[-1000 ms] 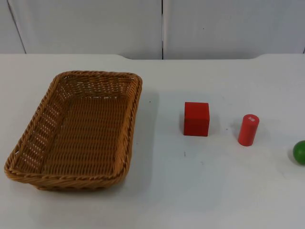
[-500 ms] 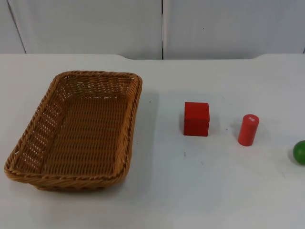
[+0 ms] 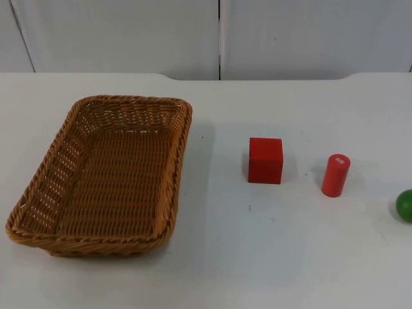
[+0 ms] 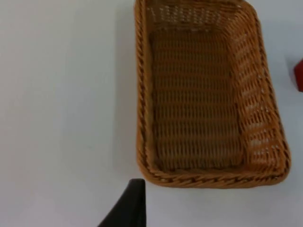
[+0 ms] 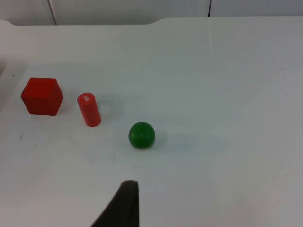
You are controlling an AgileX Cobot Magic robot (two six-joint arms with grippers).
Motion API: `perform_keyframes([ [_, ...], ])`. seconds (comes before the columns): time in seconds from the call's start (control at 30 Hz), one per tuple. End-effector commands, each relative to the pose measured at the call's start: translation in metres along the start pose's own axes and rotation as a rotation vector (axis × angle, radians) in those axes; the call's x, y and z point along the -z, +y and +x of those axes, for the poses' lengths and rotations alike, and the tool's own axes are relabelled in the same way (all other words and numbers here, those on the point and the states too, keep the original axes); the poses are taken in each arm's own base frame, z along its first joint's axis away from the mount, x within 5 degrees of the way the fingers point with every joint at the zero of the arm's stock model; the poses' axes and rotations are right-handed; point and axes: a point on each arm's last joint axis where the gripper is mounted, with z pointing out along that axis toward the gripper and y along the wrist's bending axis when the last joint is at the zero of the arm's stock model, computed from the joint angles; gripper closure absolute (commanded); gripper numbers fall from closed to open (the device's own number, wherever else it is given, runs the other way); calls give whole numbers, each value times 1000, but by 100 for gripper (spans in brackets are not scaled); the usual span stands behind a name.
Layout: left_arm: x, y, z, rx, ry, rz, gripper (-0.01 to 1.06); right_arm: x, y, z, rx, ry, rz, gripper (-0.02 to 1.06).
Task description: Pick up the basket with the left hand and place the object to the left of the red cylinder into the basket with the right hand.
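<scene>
The wicker basket point(image 3: 103, 174) lies on the left part of the white table point(image 3: 257, 257), empty, with its long axis running from the near edge toward the grey partition wall point(image 3: 129, 32). In the left wrist view the basket point(image 4: 203, 94) sits ahead of the left gripper's fingertip point(image 4: 130, 205), its near short rim closest and slightly off to one side, so I judge the left arm is the nearer one for the lift and would take that rim. Whether the left gripper is spread or pressed together cannot be told, since a single dark fingertip is all that appears. Right of the basket, well apart from it, stands the red cube point(image 3: 265, 161), the object left of the red cylinder point(image 3: 335, 175), which stands upright. A green ball point(image 3: 405, 205) is cut off at the table's right side. In the right wrist view the cube point(image 5: 41, 96), cylinder point(image 5: 89, 109) and ball point(image 5: 141, 135) lie ahead of the right gripper's fingertip point(image 5: 123, 205), the cube farthest; its state cannot be told either.
</scene>
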Motion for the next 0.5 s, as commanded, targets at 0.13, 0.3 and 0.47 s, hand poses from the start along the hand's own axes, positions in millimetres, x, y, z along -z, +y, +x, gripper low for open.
perform_keyframes([
  [0.13,-34,-1,-18,21,16,87,6,-1,0,2,6,4,2,-1],
  [0.3,-56,2,-42,22,95,91,6,-1,0,2,6,4,2,-1],
  [0.47,-73,4,-75,-18,93,90,6,-1,0,2,6,4,2,-1],
])
